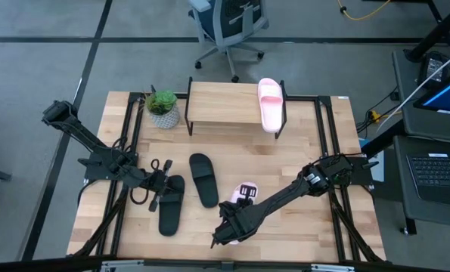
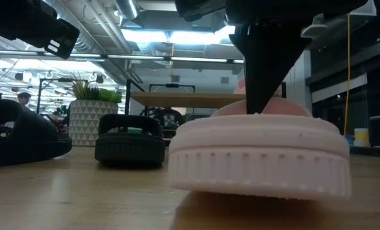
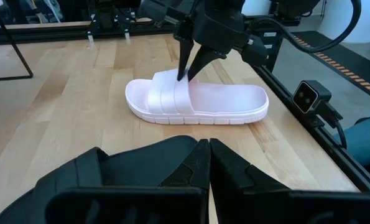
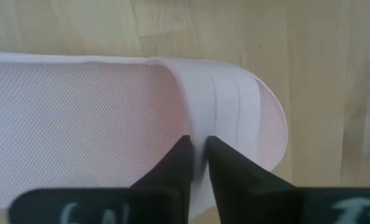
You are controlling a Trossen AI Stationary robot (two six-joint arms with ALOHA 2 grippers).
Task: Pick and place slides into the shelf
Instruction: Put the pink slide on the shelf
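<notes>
Our right hand (image 4: 197, 163) pinches the strap edge of the pink slide (image 3: 197, 102), which lies on the bench (image 1: 300, 227) near its front. Our left hand (image 1: 155, 190) is empty above the black slides (image 1: 170, 205). The shelf (image 1: 221, 106) already carries one pink slide (image 1: 271, 104). That thin strap grip could slip, letting the slide swing.

pale pink slides (image 1: 271, 104), black slides (image 1: 203, 179)
</notes>
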